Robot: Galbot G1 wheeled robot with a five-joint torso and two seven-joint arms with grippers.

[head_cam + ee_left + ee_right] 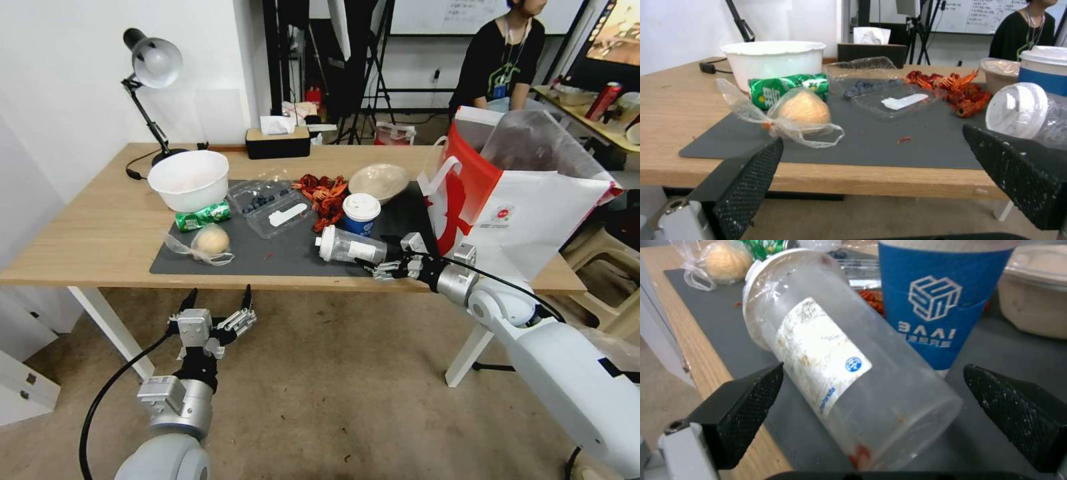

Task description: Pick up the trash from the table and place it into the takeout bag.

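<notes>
A clear lidded cup [348, 247] [835, 363] lies on its side on the dark mat [280, 257] of the table [87, 233]. My right gripper [375, 251] [871, 371] is open, one finger on each side of the cup's base, not touching it. Close behind stand a blue paper cup [361, 213] [936, 306] and a beige bowl [379, 181]. Red shells [325, 193], a clamshell [273, 203], a crushed green can [203, 216] and a bagged bun [210, 241] [802, 110] lie further left. The takeout bag [527, 207] stands open at the table's right end. My left gripper [217, 300] [872, 135] hangs open below the front edge.
A large white bowl [189, 179] sits at the mat's back left corner. A desk lamp [152, 67] and a black tissue box [277, 141] stand along the table's far edge. Bare wood lies left of the mat. A smaller table [587, 120] stands behind the bag.
</notes>
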